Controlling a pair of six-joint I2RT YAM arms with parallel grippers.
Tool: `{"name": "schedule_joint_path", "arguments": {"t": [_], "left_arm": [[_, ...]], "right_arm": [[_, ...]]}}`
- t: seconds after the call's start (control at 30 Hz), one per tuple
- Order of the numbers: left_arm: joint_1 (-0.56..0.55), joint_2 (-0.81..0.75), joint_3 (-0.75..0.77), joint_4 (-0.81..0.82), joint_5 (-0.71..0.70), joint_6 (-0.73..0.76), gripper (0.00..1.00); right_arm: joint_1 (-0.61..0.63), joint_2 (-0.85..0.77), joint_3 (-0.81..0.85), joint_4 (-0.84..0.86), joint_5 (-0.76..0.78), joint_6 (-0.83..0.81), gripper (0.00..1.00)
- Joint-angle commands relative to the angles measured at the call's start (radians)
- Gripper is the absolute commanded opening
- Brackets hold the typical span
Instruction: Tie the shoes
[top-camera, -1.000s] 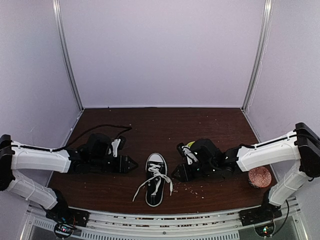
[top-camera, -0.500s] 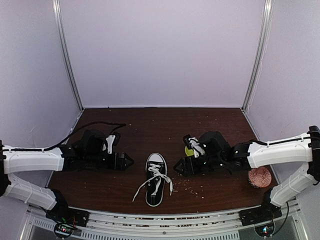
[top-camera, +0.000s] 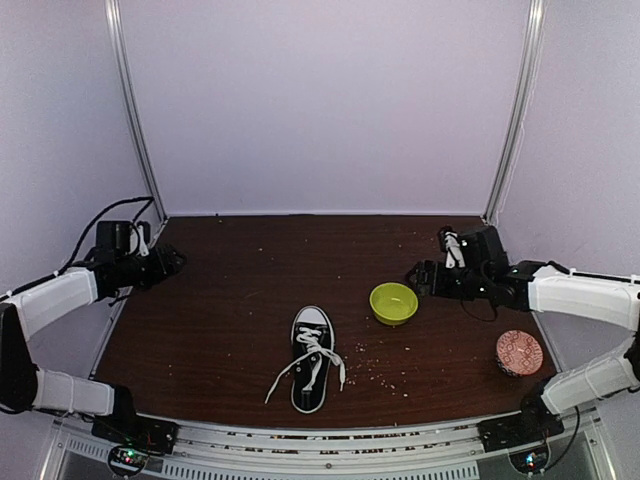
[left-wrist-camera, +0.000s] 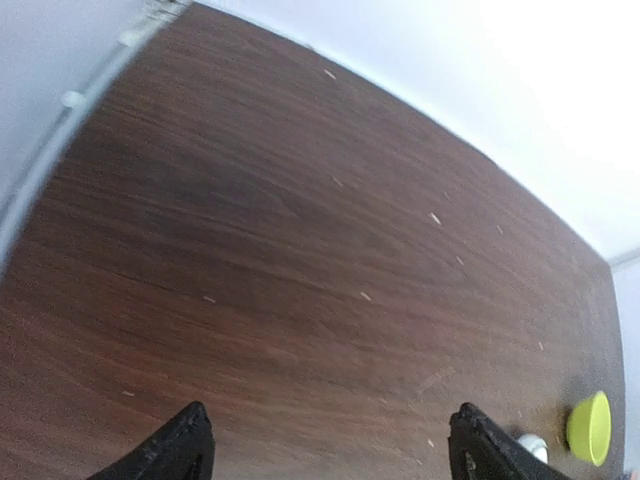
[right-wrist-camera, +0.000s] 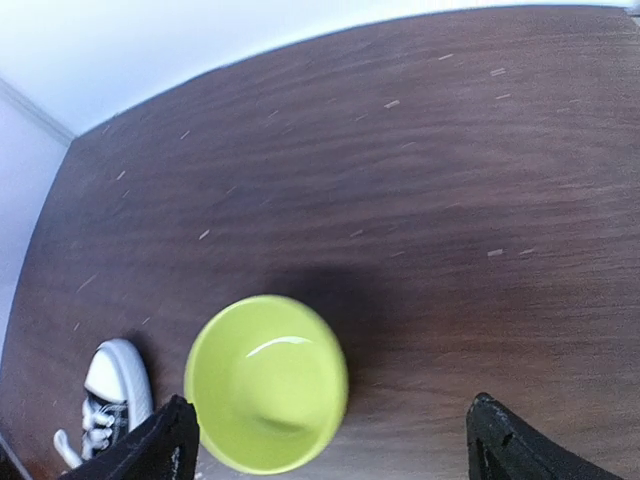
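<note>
1. Sneaker (top-camera: 311, 358) sits near the front edge of the table (top-camera: 230, 300), toe pointing away from me. Black canvas, white rubber toe cap.
2. Laces (top-camera: 283, 381) are white and limp, splayed off both sides. No bow that I can see, but the laces are already tied in a knot.
3. Bowl (top-camera: 394, 302) beyond it: round, glossy green.
4. My left gripper (left-wrist-camera: 330, 445) and right gripper (right-wrist-camera: 335, 440): jaws spread wide, empty, well apart from the sneaker.

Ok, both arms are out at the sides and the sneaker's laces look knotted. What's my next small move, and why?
Probably move the left end effector further out, away from the sneaker. It and the right end effector are open, empty and far from the sneaker; the laces are already knotted, and both arms are drawing back.
</note>
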Motion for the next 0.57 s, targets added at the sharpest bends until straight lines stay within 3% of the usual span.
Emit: {"name": "schedule_joint_path", "arguments": {"t": [0.0, 0.1, 0.2, 0.37, 0.53], "left_arm": [[0.172, -0.118, 0.004, 0.027, -0.094, 0.055, 0.85], [0.178, -0.227, -0.054, 0.059, -0.358, 0.138, 0.88], [0.177, -0.316, -0.191, 0.222, -0.474, 0.222, 0.89], [0.176, -0.28, -0.326, 0.441, -0.432, 0.324, 0.91], [0.177, -0.22, -0.3, 0.457, -0.342, 0.399, 0.9]], "right_arm": [[-0.233, -0.159, -0.077, 0.005, 0.042, -0.09, 0.94], [-0.38, -0.293, -0.161, 0.07, 0.098, -0.136, 0.96], [-0.419, -0.418, -0.251, 0.153, 0.26, -0.198, 1.0], [-0.427, -0.507, -0.408, 0.364, 0.413, -0.265, 1.0], [-0.429, -0.441, -0.447, 0.48, 0.496, -0.291, 1.0]]}}
